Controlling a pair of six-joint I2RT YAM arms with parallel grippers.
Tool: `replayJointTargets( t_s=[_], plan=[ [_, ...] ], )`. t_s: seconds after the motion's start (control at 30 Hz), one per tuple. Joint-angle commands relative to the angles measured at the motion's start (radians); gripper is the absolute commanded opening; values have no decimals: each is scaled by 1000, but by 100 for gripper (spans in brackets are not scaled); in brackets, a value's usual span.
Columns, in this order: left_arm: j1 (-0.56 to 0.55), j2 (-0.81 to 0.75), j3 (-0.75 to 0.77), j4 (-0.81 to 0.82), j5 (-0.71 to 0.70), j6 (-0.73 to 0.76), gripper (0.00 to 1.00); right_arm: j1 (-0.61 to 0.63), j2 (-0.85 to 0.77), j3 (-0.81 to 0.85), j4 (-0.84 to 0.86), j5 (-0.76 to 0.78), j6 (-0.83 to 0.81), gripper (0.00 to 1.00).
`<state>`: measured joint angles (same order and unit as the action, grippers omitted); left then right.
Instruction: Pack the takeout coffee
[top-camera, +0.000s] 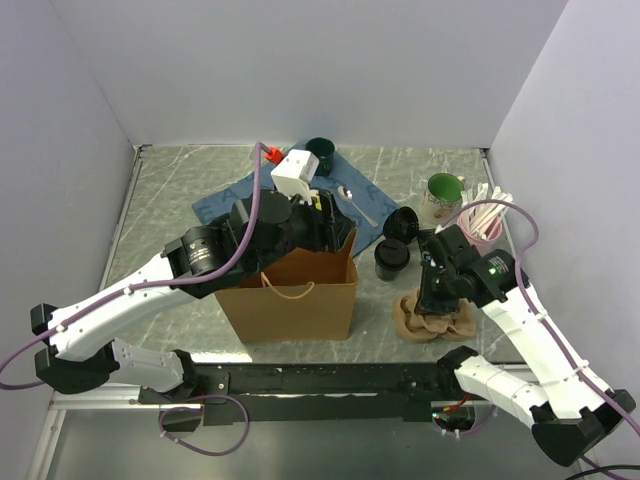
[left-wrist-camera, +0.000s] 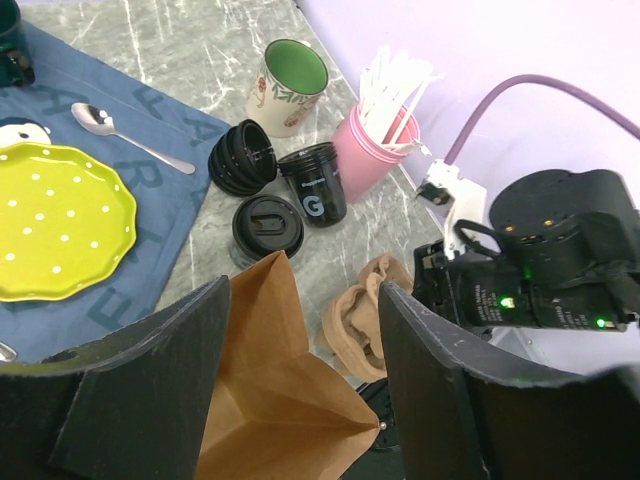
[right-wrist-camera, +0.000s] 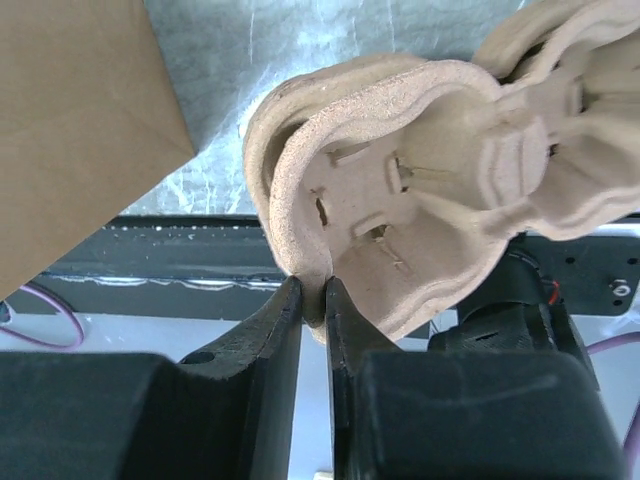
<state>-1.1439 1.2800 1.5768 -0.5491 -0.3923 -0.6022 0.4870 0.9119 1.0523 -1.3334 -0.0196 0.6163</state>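
R claw clenched on rim of pulp cup carrier; L claw spread wide over paper bag, black cups nearby on tabletop.

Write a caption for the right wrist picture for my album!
The right tool pinches the rim of the brown cup carrier, next to the paper bag.

Left arm: extended forward; left gripper, jaws spread wide. Right arm: folded inward; right gripper, jaws pinched on pulp carrier rim
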Motion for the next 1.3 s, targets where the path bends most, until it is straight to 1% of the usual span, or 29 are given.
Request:
replayJointTargets(
  t_s=[0.0,0.17,0.3,0.4,0.47,0.5,0.67,0.73,0.87,0.97,1.07,1.1,1.13,1.27],
  plan=[
    [1,-25,40,-2,-31,13,67,7,-5,63,-76,88,11,8],
    [1,-31,26,0,-33,15,67,7,-12,9,-58,174,39,6],
    [3,-30,25,-11,-31,15,67,18,31,41,-113,244,60,6],
    [3,-33,22,-11,-34,15,68,35,24,63,-83,215,46,6],
    [1,-38,19,-11,-34,18,68,35,4,60,-12,131,4,6],
    [3,-38,17,-11,-36,21,68,36,1,66,-6,118,3,6],
    [3,-33,9,-25,-46,22,68,35,-13,66,-15,121,20,5],
    [3,-31,15,-43,-57,24,68,35,-11,74,-55,153,32,4],
    [1,-28,52,-64,-68,30,67,35,-21,121,-73,184,23,4],
    [3,-13,103,-86,-30,50,67,35,14,187,-107,213,8,5],
    [1,-1,137,-72,101,120,65,35,30,199,-84,192,-3,5],
    [3,2,144,-69,181,142,64,35,31,198,-78,187,2,5],
    [1,5,152,-66,214,188,63,35,35,196,-73,184,14,5],
    [-5,44,177,-46,317,246,59,35,48,181,-72,205,42,5]
  ],
)
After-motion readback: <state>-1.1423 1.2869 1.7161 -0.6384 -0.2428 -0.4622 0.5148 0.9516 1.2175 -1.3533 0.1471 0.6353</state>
